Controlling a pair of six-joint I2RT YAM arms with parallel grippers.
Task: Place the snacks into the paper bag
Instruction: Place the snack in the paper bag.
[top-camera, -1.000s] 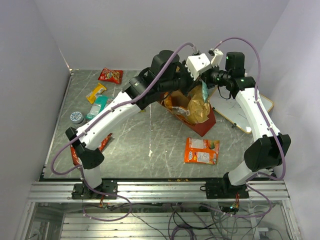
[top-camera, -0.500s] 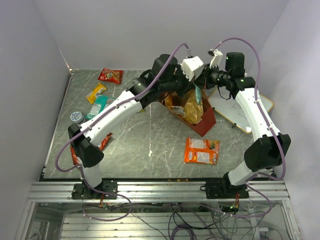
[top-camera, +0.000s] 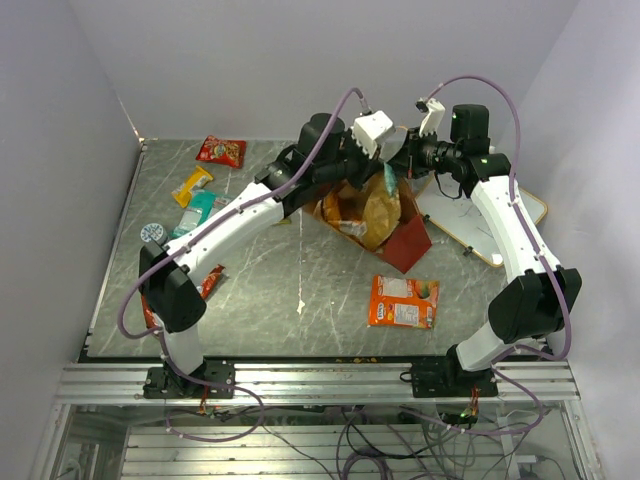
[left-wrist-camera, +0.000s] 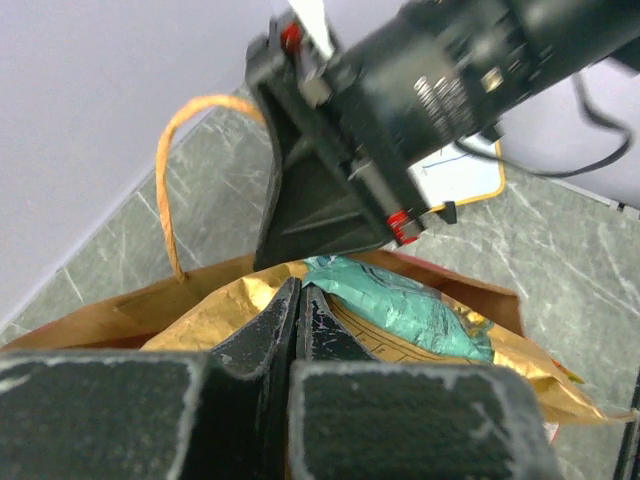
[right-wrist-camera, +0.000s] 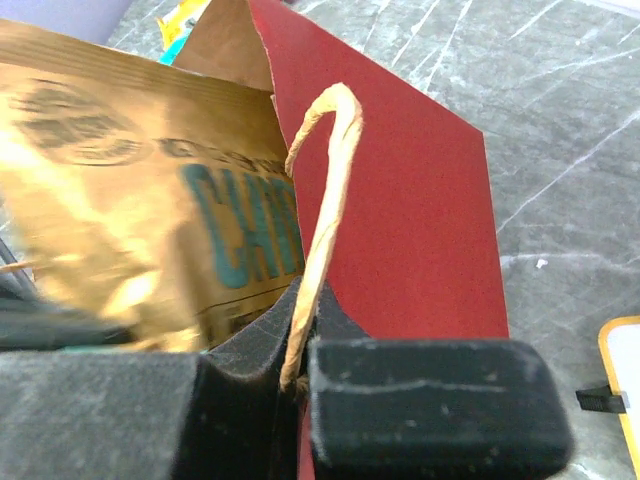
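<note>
Enclosure: plain pale walls (top-camera: 250, 60) stand on three sides of the paper bag (top-camera: 408, 243).

Surface: a grey-green, marble-veined table (top-camera: 290, 265) carries the bag toward its far right. An aluminium rail (top-camera: 320, 378) runs along the near edge, well clear of the bag.

Paper bag: red outside, brown inside, standing upright with its mouth open upward.

White board (top-camera: 485, 225): lies just right of the bag.

Gold chip bag (top-camera: 375, 212): lodged in the bag's mouth, partly protruding. A teal packet (left-wrist-camera: 400, 305) lies on it at the opening.

Orange flat pack (top-camera: 403, 301): flat on the table just in front of the bag, apart from it.

Small packets: red (top-camera: 221, 151), yellow (top-camera: 192, 186) and teal (top-camera: 198, 213) lie well left of the bag, with a round tin (top-camera: 153, 234) beyond them.

Right gripper (right-wrist-camera: 300, 330): above the bag's far rim, clenched on the tan handle (right-wrist-camera: 325, 190).

Left gripper (left-wrist-camera: 298, 298): at the bag's mouth, fingers pressed together against the gold chip bag. Whether anything is pinched cannot be told.
</note>
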